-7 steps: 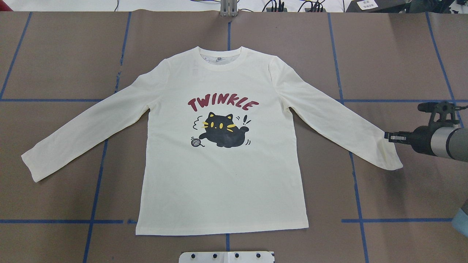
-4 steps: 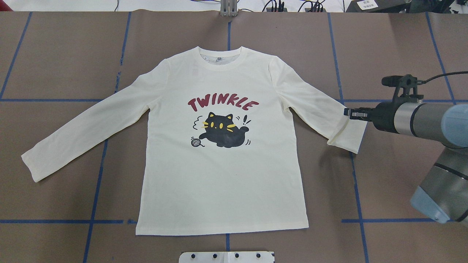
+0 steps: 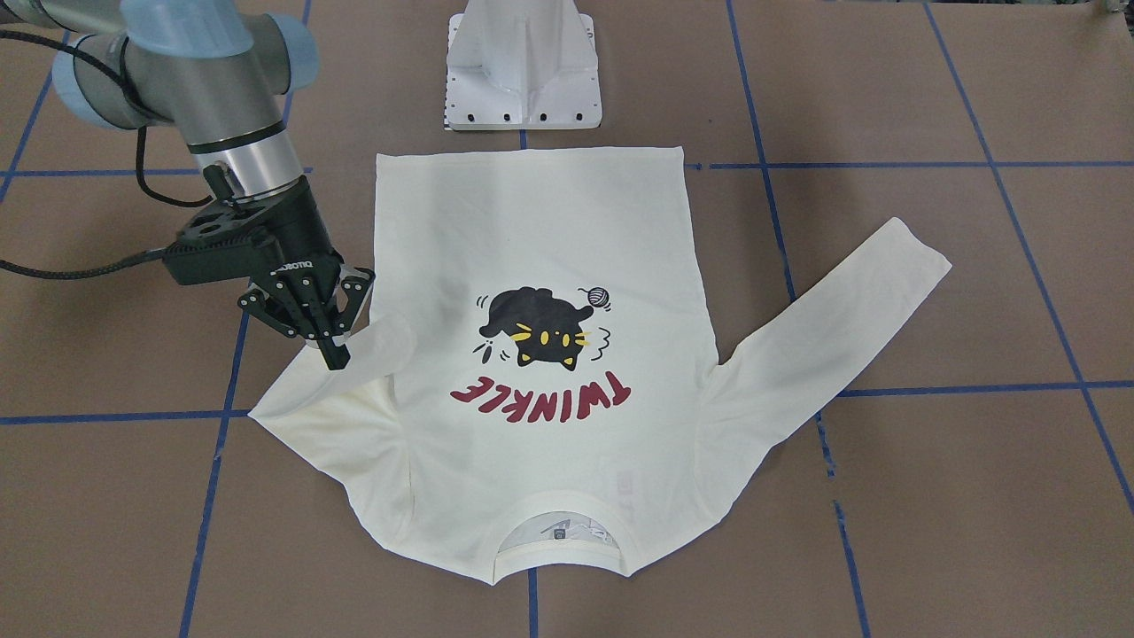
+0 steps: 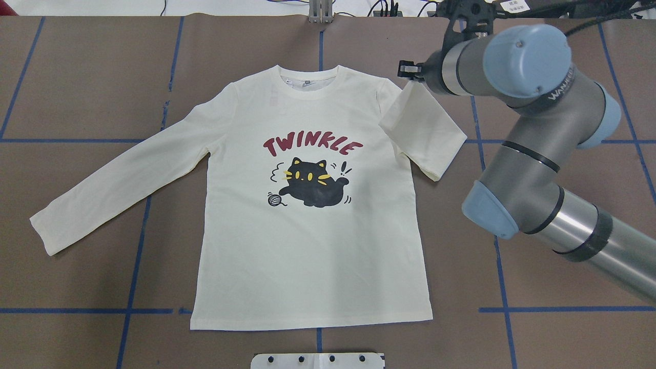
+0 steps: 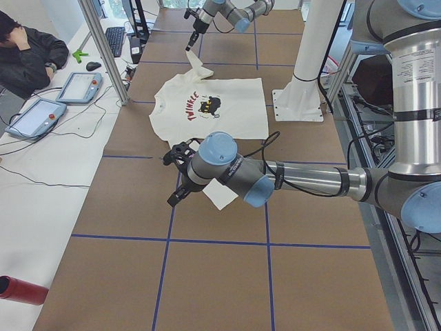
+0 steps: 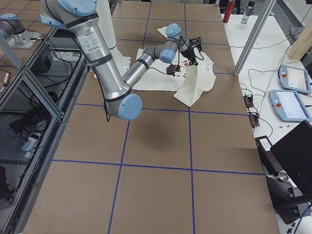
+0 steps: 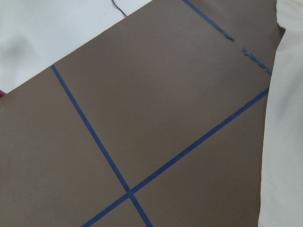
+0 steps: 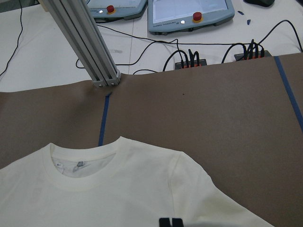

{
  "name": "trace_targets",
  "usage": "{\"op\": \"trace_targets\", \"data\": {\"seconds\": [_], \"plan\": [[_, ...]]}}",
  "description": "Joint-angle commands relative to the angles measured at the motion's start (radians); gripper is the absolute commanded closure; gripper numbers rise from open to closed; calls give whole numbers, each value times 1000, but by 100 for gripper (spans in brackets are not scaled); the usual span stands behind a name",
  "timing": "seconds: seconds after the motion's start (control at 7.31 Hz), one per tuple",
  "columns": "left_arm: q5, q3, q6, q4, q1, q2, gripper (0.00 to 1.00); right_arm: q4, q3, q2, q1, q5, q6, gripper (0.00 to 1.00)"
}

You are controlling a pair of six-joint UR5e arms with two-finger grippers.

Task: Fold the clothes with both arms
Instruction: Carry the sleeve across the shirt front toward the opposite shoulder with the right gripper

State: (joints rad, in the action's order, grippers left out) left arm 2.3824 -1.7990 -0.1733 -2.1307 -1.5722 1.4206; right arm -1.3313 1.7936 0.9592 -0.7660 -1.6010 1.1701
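The cream long-sleeved T-shirt (image 4: 307, 256) lies flat, print up, with its collar toward the table's far edge. My right gripper (image 4: 406, 69) is shut on the right sleeve's cuff and holds it raised near the right shoulder. That right sleeve (image 4: 423, 128) is doubled back on itself. In the front view the right gripper (image 3: 335, 354) pinches the cuff over the shirt's edge. The left sleeve (image 4: 118, 179) stretches out flat. My left gripper (image 5: 173, 198) hovers near the left cuff and shows only in the exterior left view, so I cannot tell its state.
The white pedestal base (image 3: 523, 71) stands at the shirt's hem side. Blue tape lines (image 4: 136, 256) cross the brown table. An aluminium post (image 8: 90, 42), cables and teach pendants (image 8: 189, 12) sit beyond the far edge. A person (image 5: 27, 55) sits there.
My right gripper has carried the right cuff from the outer right inward and toward the far edge, up beside the shoulder. The sleeve has doubled over.
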Motion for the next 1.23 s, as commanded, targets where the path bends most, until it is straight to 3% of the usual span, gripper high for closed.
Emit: {"op": "trace_targets", "data": {"seconds": [0.0, 0.14, 0.27, 0.55, 0.82, 1.09], "plan": [[0, 3, 0, 0, 0, 0, 0, -133, -179, -286, 4, 50, 5, 100], [-2, 0, 0, 0, 0, 0, 0, -143, -330, -430, 40, 77, 31, 100], [-2, 3, 0, 0, 0, 0, 0, -143, -436, -512, 113, 176, 46, 100], [-3, 4, 2, 2, -3, 1, 0, -135, -543, -572, 242, 327, 55, 100], [-2, 7, 2, 2, -3, 1, 0, -131, -760, -655, 353, 447, 79, 100], [-2, 7, 2, 0, -6, -2, 0, -132, -776, -747, 356, 450, 83, 100]]}}
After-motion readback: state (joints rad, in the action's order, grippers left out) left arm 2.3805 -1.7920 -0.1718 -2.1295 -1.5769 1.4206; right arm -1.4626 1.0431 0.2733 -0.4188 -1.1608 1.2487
